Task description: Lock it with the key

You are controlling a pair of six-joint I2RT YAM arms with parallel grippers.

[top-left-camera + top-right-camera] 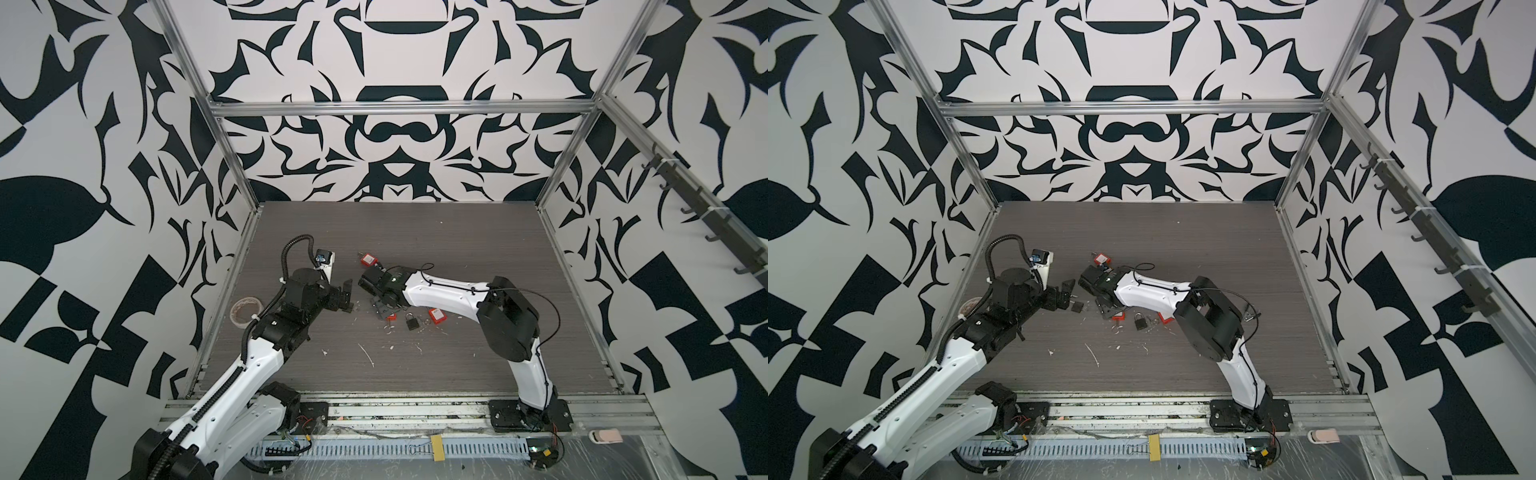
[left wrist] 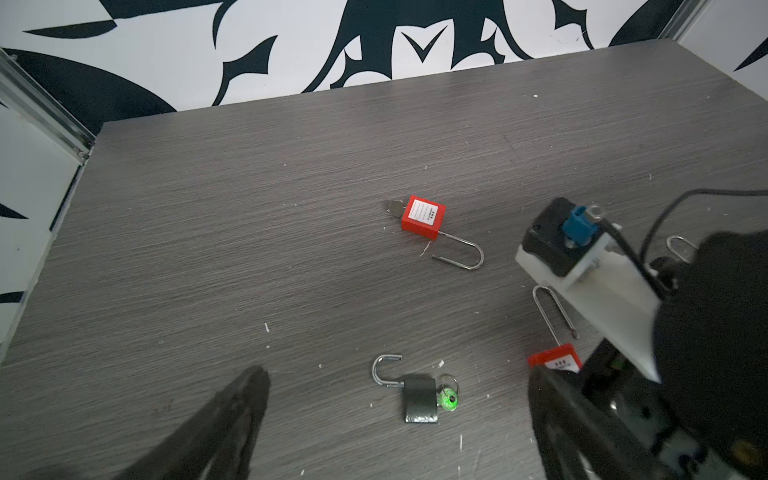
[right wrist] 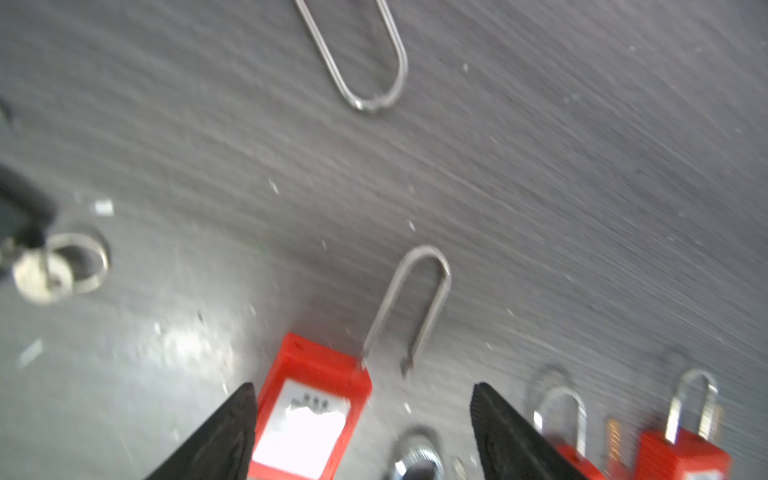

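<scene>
Grasp step: right gripper (image 3: 361,388), wide, is straddling red lock (image 3: 307,415), 9 o'clock of black lock (image 1: 412,323). Left gripper (image 1: 348,297) is idling wide. Next probably needs a square pinch.

The table (image 1: 415,232) is grey with thin stripes. The walls (image 1: 395,137) wear big black and white shapes. The dark grey padlock (image 1: 412,323) has a silver loop (image 2: 380,370); at its 3 o'clock lies a red padlock (image 1: 436,316).

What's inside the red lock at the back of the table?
A silver key sits in the red lock, opposite its open shackle. Only the key's head shows; the blade is hidden inside the body.
</scene>
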